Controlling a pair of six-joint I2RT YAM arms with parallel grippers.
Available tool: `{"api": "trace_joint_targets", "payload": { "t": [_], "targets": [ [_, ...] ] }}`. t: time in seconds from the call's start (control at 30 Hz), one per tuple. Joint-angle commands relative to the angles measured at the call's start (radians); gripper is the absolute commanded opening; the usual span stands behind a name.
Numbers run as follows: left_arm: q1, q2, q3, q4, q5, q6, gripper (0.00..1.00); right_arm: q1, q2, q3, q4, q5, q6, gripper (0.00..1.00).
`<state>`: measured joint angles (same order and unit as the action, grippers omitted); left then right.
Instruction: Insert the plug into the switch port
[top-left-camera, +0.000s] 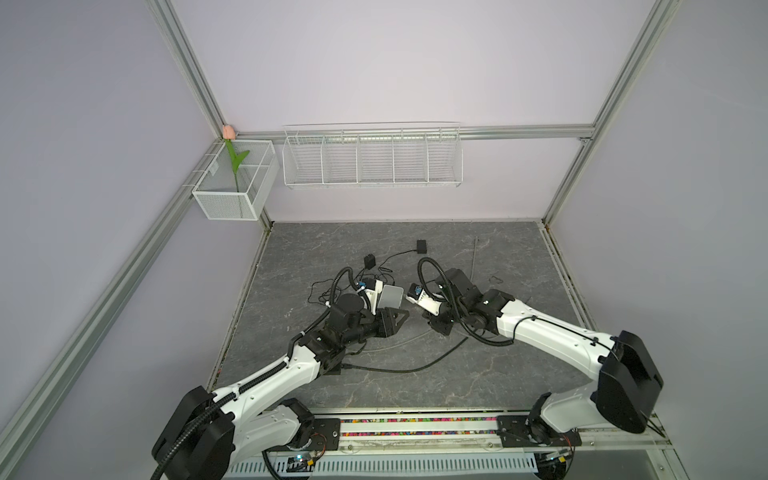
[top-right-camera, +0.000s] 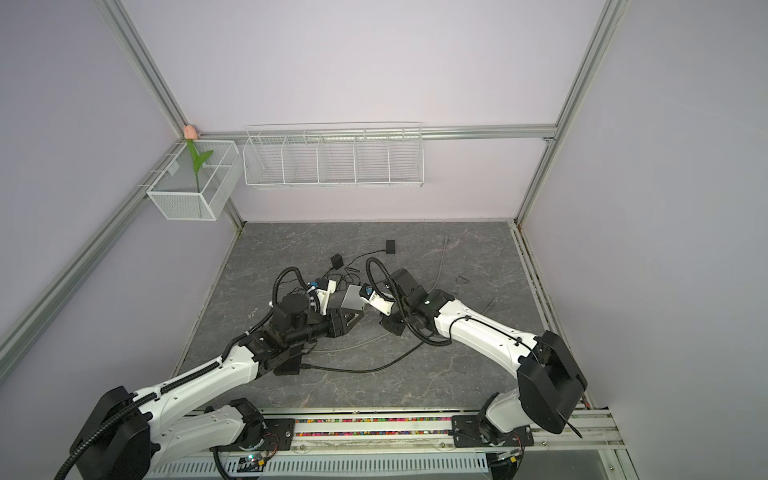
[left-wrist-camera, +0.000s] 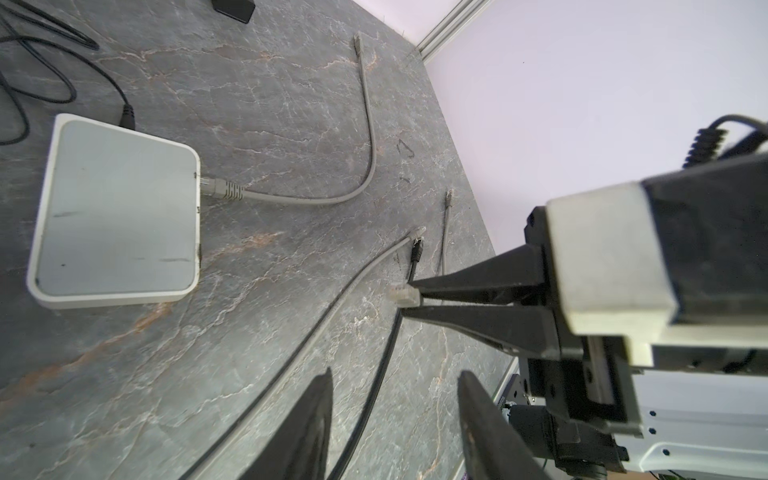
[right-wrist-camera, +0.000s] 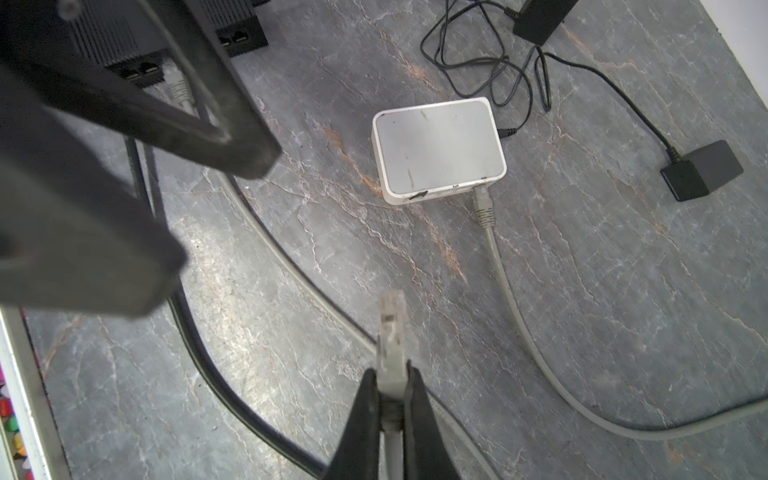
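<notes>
Right pincer (right-wrist-camera: 392, 376) low, tight on plug (right-wrist-camera: 390, 320)

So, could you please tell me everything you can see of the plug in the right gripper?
The plug is a clear plastic network connector with a grey boot and grey cable behind. The right gripper is shut on the boot; the clear tip sticks out past it, aimed toward the white switch, apart from it.

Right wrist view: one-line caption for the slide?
Plug pinched in the right jaws, pointing toward the white box that has one grey cable plugged in.
</notes>
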<state>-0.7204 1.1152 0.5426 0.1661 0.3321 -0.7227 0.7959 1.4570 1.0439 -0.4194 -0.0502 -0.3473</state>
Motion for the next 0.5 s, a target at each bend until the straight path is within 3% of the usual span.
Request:
{"api": "trace_joint_targets", "payload": {
  "t": [0.0,0.47],
  "targets": [
    [-0.005,0.019,0.036,0.073,0.026,-0.020,0.48,0.008,-0.025,-0.016,0.034,-0.062,0.011,0.07],
    [-0.005,0.087,0.062,0.094,0.025,-0.050,0.45,0.051,-0.078,-0.059,0.106,-0.051,0.023,0.07]
  ]
}}
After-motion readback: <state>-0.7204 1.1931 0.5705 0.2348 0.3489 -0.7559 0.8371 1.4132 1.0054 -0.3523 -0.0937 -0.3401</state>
